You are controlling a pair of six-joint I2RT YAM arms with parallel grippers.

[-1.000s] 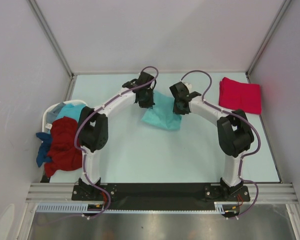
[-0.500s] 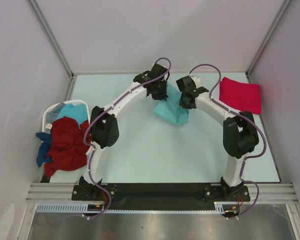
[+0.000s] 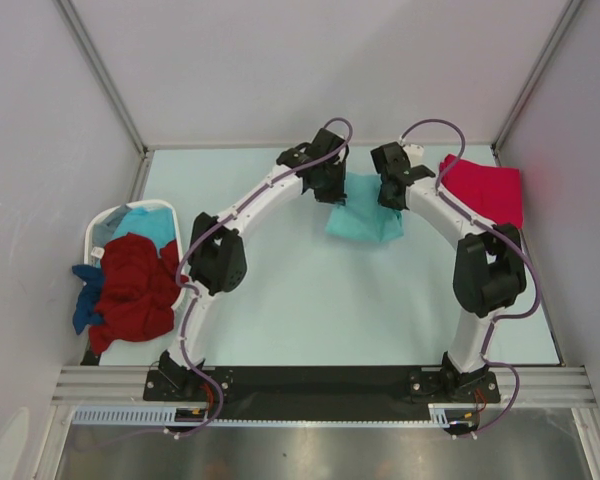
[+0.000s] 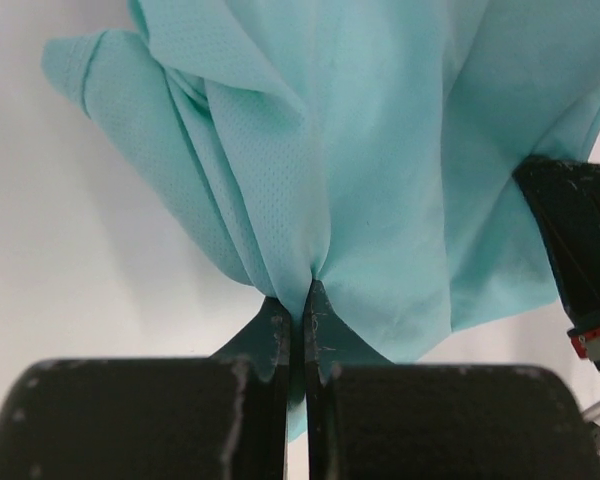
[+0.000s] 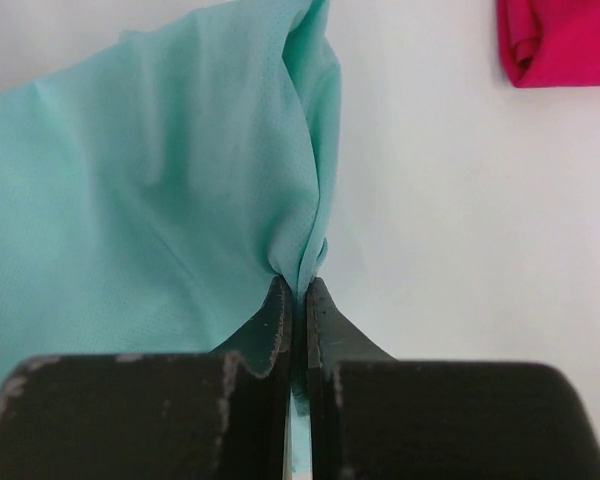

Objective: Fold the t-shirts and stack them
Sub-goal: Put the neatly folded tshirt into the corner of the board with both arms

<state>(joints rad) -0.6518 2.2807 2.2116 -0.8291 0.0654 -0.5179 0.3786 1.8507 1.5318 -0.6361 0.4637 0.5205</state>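
Note:
The light teal t-shirt [image 3: 364, 214] hangs between both grippers at the far middle of the table. My left gripper [image 3: 332, 188] is shut on its left edge; the cloth bunches at the fingertips in the left wrist view [image 4: 300, 200]. My right gripper [image 3: 392, 190] is shut on its right edge, as the right wrist view [image 5: 160, 200] shows. The bright pinkish-red t-shirt [image 3: 483, 190] lies folded at the far right and shows in the right wrist view [image 5: 560, 40] too.
A white laundry basket [image 3: 98, 232] stands at the left edge, holding a dark red shirt [image 3: 130, 292], a light blue shirt [image 3: 145, 224] and a blue shirt [image 3: 84, 308] hanging over its side. Grey walls close the table in.
Both grippers have carried the teal t-shirt to the right and toward the far edge, closer to the pinkish-red shirt. Both stay shut on it.

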